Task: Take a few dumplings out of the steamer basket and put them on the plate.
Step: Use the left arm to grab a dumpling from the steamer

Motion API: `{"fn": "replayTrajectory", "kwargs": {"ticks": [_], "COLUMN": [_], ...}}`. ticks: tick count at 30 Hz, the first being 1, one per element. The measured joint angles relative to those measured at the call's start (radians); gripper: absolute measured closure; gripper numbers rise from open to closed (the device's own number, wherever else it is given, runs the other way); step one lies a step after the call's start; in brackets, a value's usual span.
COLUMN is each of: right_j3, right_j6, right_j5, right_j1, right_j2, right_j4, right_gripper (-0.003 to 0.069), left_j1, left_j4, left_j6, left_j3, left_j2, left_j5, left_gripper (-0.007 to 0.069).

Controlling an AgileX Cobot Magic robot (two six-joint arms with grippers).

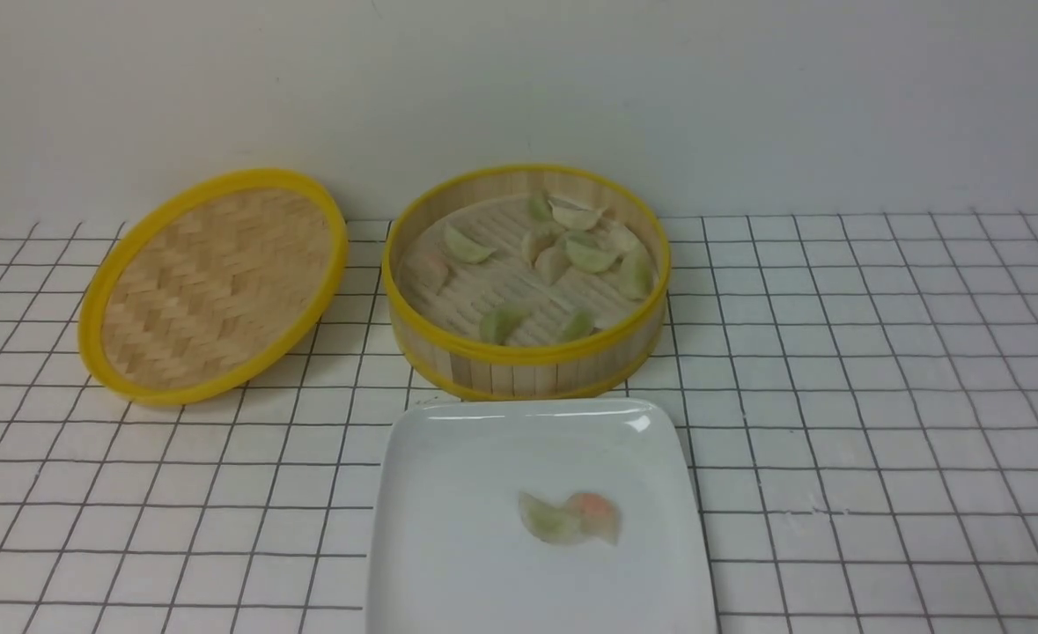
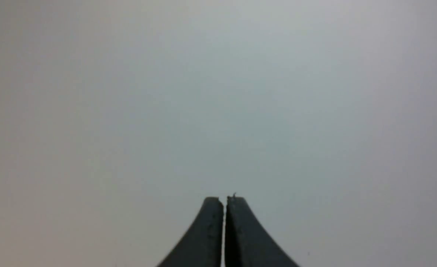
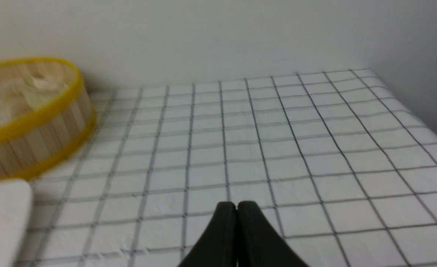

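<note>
Pincers (image 2: 223,198) (image 3: 237,203) of both arms point ahead, closed.

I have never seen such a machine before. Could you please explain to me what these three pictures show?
This is a robot with two arms, each ending in a gripper. The front picture looks forward from between the arms; neither arm appears there. The other two come from cameras on the wrists.

On the grid-lined table stands a round steamer basket with dumplings inside. Nearer the camera is a white plate with two dumplings, one greenish, one pinkish. A woven lid leans at the left.

The left gripper faces a pale, plain surface. Both it and the right gripper are shut, holding nothing.
</note>
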Motion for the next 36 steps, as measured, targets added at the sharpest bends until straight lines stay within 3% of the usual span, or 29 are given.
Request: {"fn": "replayTrajectory", "kwargs": {"ticks": [3, 6, 9, 14, 18, 21, 23, 28, 31, 36], "right_j3": [0.000, 0.000, 0.000, -0.011, -0.143, -0.442, -0.524, -0.883, -0.987, -1.019], "right_j6": [0.099, 0.132, 0.137, 0.165, 0.204, 0.144, 0.108, -0.086, -0.134, -0.153], "right_j5": [-0.203, -0.287, -0.348, -0.389, -0.211, 0.162, 0.269, 0.783, 0.916, 0.942], "right_j1": [0.000, 0.000, 0.000, 0.001, 0.022, 0.085, 0.105, 0.172, 0.174, 0.174], "right_j2": [0.000, 0.000, 0.000, 0.000, 0.043, 0.238, 0.308, 0.685, 0.832, 0.938], "right_j4": [0.150, 0.209, 0.237, 0.253, 0.237, 0.170, 0.161, 0.152, 0.155, 0.208], "right_gripper": [0.0667, 0.0667, 0.0667, 0.0667, 0.0667, 0.0667, 0.0667, 0.0667, 0.0667, 0.0667], "left_j1": [0.000, 0.000, 0.000, -0.015, -0.075, -0.171, -0.195, -0.262, -0.279, -0.282], "left_j4": [0.128, 0.179, 0.195, 0.169, 0.176, 0.210, 0.221, 0.275, 0.298, 0.308], "left_j6": [0.001, 0.015, 0.104, 0.302, 0.379, 0.440, 0.447, 0.450, 0.450, 0.450], "left_j3": [-0.244, -0.396, -0.595, -0.767, -0.877, -1.051, -1.105, -1.422, -1.609, -1.897], "left_j2": [0.270, 0.457, 0.761, 1.108, 1.277, 1.467, 1.526, 1.776, 1.913, 2.125], "left_j5": [0.343, 0.622, 1.007, 1.202, 1.220, 1.224, 1.228, 1.351, 1.418, 1.431], "left_gripper": [0.0631, 0.0631, 0.0631, 0.0631, 0.0631, 0.0631, 0.0631, 0.0631, 0.0631, 0.0624]}}
